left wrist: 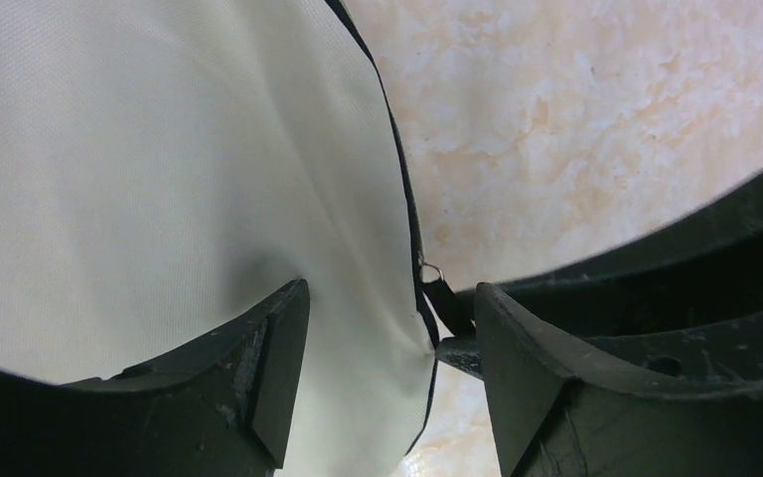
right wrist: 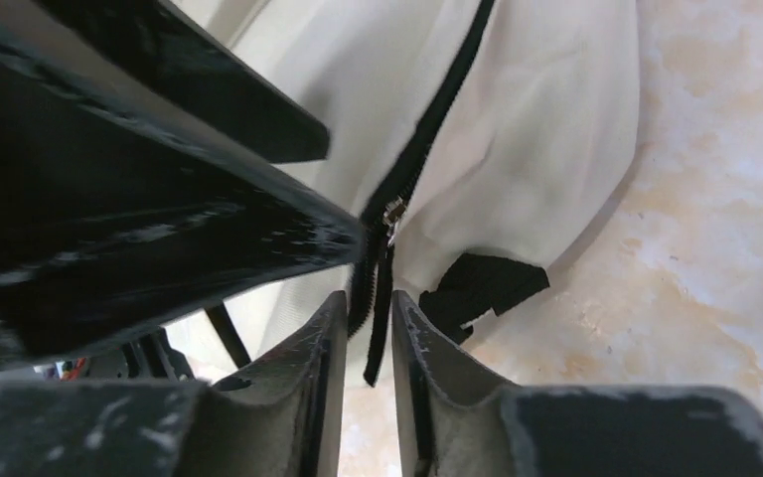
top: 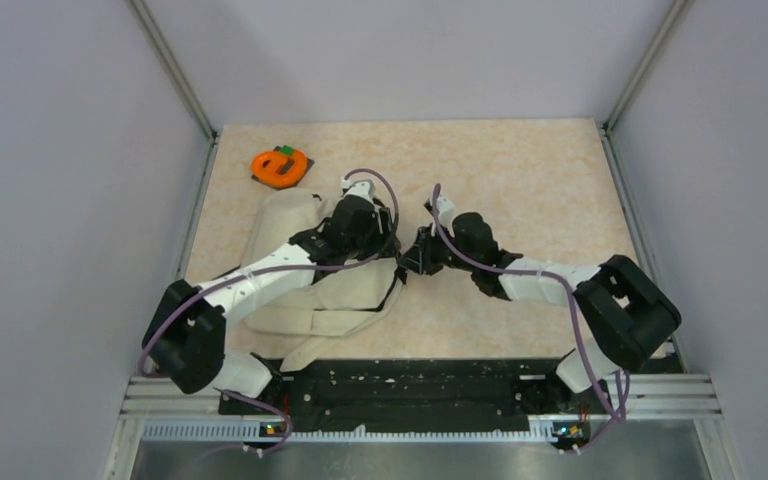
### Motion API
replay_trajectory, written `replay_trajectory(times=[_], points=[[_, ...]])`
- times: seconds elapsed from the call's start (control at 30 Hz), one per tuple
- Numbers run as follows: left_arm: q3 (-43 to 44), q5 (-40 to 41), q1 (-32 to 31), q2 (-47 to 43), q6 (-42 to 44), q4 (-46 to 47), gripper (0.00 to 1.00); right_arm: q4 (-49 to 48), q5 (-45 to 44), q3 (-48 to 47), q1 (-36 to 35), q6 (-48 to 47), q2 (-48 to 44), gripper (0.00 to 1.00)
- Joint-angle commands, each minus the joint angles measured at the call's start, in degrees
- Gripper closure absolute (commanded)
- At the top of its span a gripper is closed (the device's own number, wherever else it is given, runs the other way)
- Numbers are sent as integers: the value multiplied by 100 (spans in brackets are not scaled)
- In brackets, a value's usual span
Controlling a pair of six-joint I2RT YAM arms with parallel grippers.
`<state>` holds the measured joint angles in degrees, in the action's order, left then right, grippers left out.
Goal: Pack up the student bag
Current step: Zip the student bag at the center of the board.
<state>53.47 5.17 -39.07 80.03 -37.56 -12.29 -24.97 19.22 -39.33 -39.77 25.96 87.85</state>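
Observation:
The cream student bag (top: 305, 300) lies flat at the left of the table, under my left arm. My left gripper (top: 362, 228) is open over its right side. In the left wrist view the gripper (left wrist: 387, 373) straddles the cream fabric (left wrist: 139, 169) and its black-trimmed edge. My right gripper (top: 415, 255) is at the bag's right edge. In the right wrist view its jaws (right wrist: 368, 333) stand a narrow gap apart, with the black zipper pull strap (right wrist: 379, 328) hanging between them, not clearly pinched. The zipper (right wrist: 437, 99) runs up across the bag.
An orange tape-like object with a green part (top: 280, 166) lies at the back left, beyond the bag. Grey walls enclose the table on three sides. A black rail (top: 410, 385) runs along the near edge by the arm bases.

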Motion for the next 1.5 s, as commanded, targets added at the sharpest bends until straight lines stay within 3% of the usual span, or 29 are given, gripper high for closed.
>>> replay_trajectory(times=[0.0,0.03,0.13,0.27,0.4,0.6,0.8,1.07,1.23,1.43,1.47], points=[[448,81,83,363,190,191,33,-522,56,-269,-84,-101,174,87],[510,107,104,455,241,172,34,-517,58,-303,-84,-147,205,97],[736,164,172,752,382,176,40,-390,129,-404,-81,-328,222,100],[1105,107,223,1065,726,63,78,85,80,-468,-228,-879,-33,100],[1407,37,222,1199,1209,-157,100,1017,-834,-514,-573,-1565,-323,100],[1401,-900,222,926,2168,85,100,1606,-1408,-434,-846,-1873,-471,100],[1441,-1409,242,707,2947,-81,100,1520,-992,-182,-1228,-1690,-784,100],[1318,-1277,374,471,2902,125,100,774,-442,283,-1670,-1131,-1171,100],[1329,-1202,572,318,3173,-18,100,914,-689,566,-1754,-1077,-1610,100],[1132,-1769,645,312,2746,330,100,618,-828,754,-1754,-835,-1754,100],[1137,-1714,650,338,2586,322,95,587,-1001,755,-1758,-758,-1754,100]])
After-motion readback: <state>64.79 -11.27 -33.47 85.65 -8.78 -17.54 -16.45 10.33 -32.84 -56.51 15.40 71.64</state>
